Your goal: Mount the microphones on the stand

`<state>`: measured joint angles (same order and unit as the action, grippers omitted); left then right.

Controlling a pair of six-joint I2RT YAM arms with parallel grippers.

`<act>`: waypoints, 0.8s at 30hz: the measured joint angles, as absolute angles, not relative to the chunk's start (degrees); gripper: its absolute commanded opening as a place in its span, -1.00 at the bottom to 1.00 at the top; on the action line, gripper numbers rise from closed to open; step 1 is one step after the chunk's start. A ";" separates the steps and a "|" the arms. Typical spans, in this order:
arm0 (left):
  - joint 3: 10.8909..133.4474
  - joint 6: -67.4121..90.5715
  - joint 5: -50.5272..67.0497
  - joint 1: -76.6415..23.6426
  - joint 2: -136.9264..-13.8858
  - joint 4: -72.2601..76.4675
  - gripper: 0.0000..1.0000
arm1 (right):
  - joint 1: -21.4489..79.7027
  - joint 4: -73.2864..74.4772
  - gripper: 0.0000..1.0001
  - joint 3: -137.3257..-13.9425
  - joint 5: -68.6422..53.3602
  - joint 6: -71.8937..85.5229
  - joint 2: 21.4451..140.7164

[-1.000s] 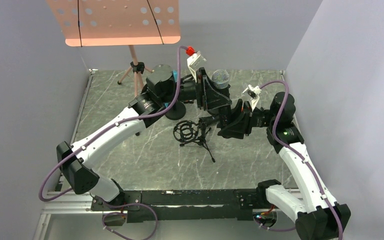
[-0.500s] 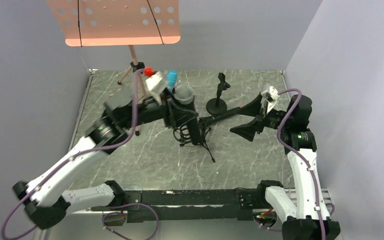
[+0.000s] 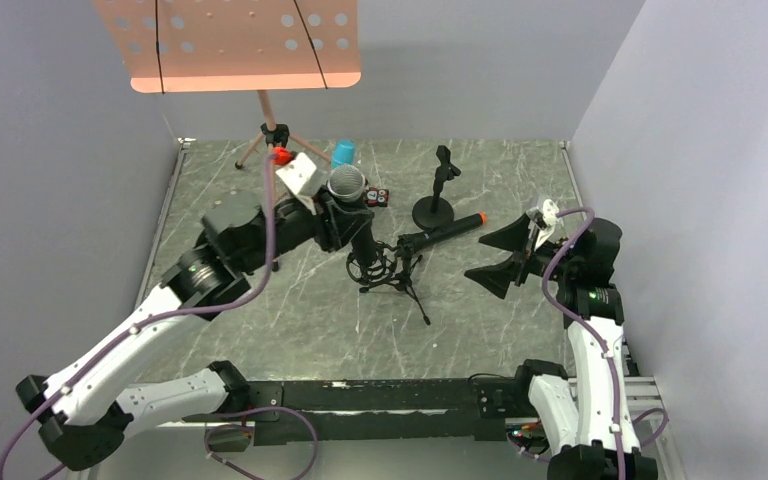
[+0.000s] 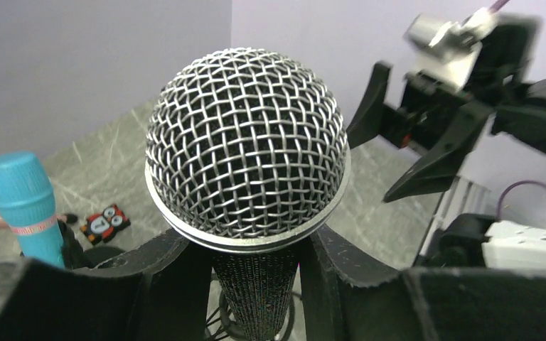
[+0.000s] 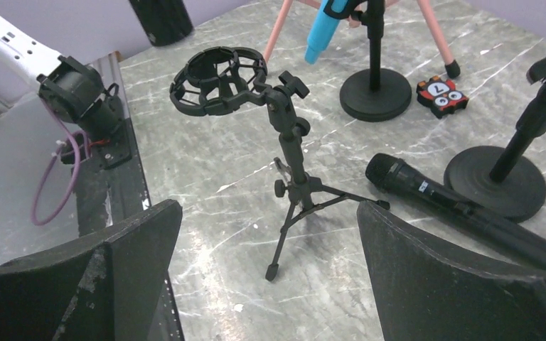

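My left gripper (image 3: 352, 222) (image 4: 256, 280) is shut on the black microphone with the silver mesh head (image 3: 346, 184) (image 4: 247, 142) and holds it upright. The microphone's black lower end (image 5: 160, 18) hangs just above the empty shock-mount ring (image 5: 217, 82) of the small tripod stand (image 3: 392, 272) (image 5: 291, 149). The black microphone with the orange end (image 3: 442, 232) (image 5: 434, 195) lies on the table beside the tripod. The blue microphone (image 3: 343, 153) (image 4: 21, 202) (image 5: 325, 28) sits clipped in a round-base stand (image 5: 377, 92). At the right, my right gripper (image 3: 508, 255) (image 5: 266, 284) is open and empty.
A second round-base stand (image 3: 435, 210) (image 5: 494, 186) with an empty clip stands behind the lying microphone. A pink music stand (image 3: 228, 40) rises at the back left on its tripod legs (image 3: 270, 135). A small red and black card (image 3: 377, 197) (image 5: 441, 96) lies on the table.
My left arm has carried the silver-headed microphone from the back centre leftward and down over the shock mount. My right gripper has opened and drawn back to the right.
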<state>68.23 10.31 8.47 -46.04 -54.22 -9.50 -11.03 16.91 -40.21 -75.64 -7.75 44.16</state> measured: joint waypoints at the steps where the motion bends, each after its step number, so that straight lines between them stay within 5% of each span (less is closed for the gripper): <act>1: 67.70 10.07 8.03 -46.04 -55.24 -9.45 -1.00 | -11.07 16.60 0.99 -40.14 -75.61 -7.73 43.75; 24: 66.17 9.06 8.08 -44.56 -61.87 -6.04 -1.00 | -11.29 15.38 1.00 -39.99 -74.43 -7.53 44.14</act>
